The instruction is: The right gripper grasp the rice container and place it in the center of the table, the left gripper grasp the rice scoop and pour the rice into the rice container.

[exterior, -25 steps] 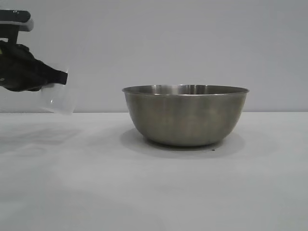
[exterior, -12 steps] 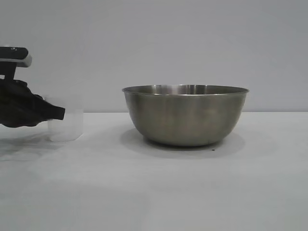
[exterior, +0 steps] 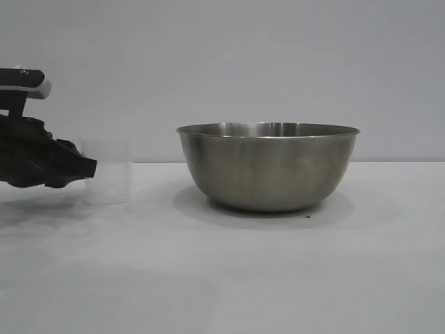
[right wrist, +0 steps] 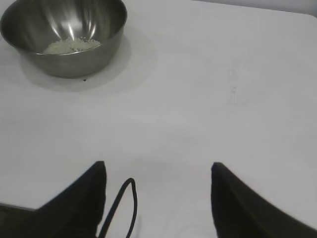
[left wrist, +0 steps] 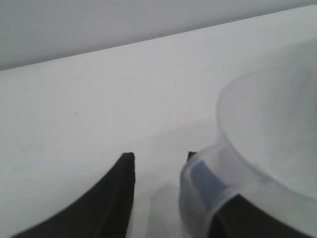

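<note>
The rice container (exterior: 268, 167), a big steel bowl, stands mid-table; from the right wrist view I see the rice (right wrist: 72, 46) lying in its bottom (right wrist: 64, 34). To its left the rice scoop (exterior: 106, 175), a translucent cup, stands upright on the table (exterior: 229, 271). My left gripper (exterior: 89, 167) is low beside it. In the left wrist view the left gripper (left wrist: 159, 157) is open: the scoop's handle (left wrist: 200, 181) rests against one finger, and a gap separates it from the other finger (left wrist: 116, 191). My right gripper (right wrist: 158, 166) hangs open over bare table, far from the bowl.
A thin black cable loop (right wrist: 130, 191) hangs between the right gripper's fingers. A plain grey wall (exterior: 229, 62) runs behind the table. White tabletop stretches in front of the bowl and to its right.
The left gripper brought the tilted scoop down from the air and stood it on the table. Its jaws then parted from the handle.
</note>
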You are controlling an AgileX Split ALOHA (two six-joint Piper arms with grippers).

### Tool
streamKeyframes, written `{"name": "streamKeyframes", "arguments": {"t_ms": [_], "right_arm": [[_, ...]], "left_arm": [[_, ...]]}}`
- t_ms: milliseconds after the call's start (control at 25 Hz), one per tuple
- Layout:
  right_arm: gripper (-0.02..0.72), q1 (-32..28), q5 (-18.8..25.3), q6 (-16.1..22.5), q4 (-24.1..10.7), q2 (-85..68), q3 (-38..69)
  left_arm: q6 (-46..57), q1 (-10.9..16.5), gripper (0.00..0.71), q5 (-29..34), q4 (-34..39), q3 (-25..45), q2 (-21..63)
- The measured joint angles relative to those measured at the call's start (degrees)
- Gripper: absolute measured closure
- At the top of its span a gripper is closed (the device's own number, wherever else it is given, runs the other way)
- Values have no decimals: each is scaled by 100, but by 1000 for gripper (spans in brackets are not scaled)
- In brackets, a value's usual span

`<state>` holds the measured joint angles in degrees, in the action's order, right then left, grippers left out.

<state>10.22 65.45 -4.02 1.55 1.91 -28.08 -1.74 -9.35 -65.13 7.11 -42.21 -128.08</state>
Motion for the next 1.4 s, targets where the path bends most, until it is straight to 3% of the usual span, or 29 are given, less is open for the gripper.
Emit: {"name": "streamKeyframes", "arguments": {"t_ms": [80,520,840,880,1000,1200,1280,1400], "right_arm": [[254,0,0,0,0,0,0],[254,0,0,0,0,0,0],[254,0,0,14,0,0,0],[254,0,0,39,0,0,0],[254,0,0,64,0,0,0],[254,0,0,76,0,0,0],[254,0,0,76,0,0,0],[254,0,0,76,0,0,0]], "left_arm": [[0,0,431,0,1,91,0],[148,0,447,0,1,773,567],[419,0,447,11,157,1345,2342],[365,0,501,62,214,1373,2648],[190,0,587,765,338,1396,3507],[123,5,573,1572,506,1424,4509],[269,5,494,1859,557,1453,4836],[437,5,508,2532,640,1453,5423]]}}
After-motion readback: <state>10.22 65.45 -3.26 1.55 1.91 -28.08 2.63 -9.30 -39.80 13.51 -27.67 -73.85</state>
